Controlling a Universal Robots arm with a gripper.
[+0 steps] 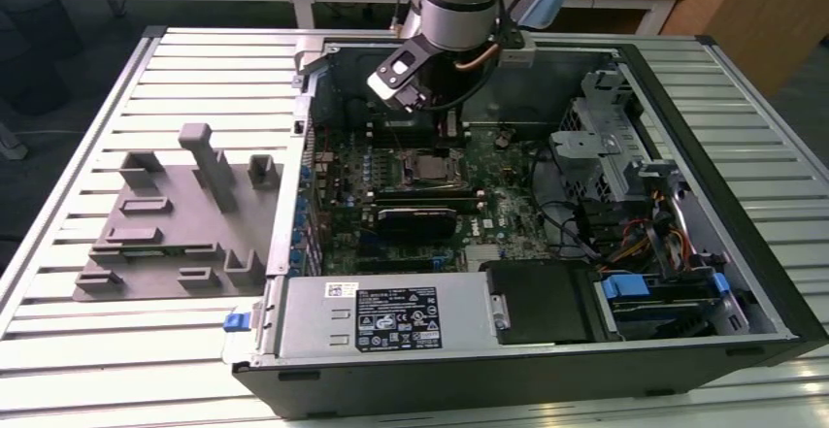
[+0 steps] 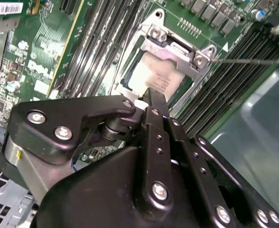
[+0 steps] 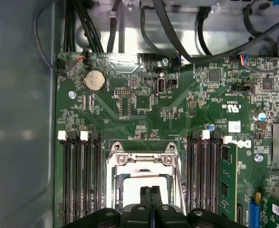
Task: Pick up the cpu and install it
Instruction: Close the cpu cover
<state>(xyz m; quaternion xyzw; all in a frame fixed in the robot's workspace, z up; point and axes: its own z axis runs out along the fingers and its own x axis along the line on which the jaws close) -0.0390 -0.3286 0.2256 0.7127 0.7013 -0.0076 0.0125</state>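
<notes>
The cpu point(image 2: 154, 76) lies flat in the socket on the green motherboard, its pale silver top showing inside the metal socket frame point(image 2: 177, 47). In the first wrist view the cpu point(image 3: 132, 190) shows under the same frame point(image 3: 141, 159). My gripper point(image 2: 152, 97) hangs just over the chip's edge with its two black fingers pressed together, shut, nothing visible between them; the first wrist view shows the gripper point(image 3: 151, 192) the same way. A thin metal lever point(image 2: 253, 61) sticks out beside the socket. In the exterior view my arm point(image 1: 453, 6) reaches down into the open computer case over the socket point(image 1: 428, 166).
Memory slots point(image 3: 82, 180) flank the socket on both sides. Cables point(image 3: 177, 33) run along the case wall beyond the board. The case holds a power supply point(image 1: 388, 316) and a drive cage point(image 1: 622, 156). A grey fixture plate point(image 1: 169, 219) with upright blocks lies on the slatted table at the exterior view's left.
</notes>
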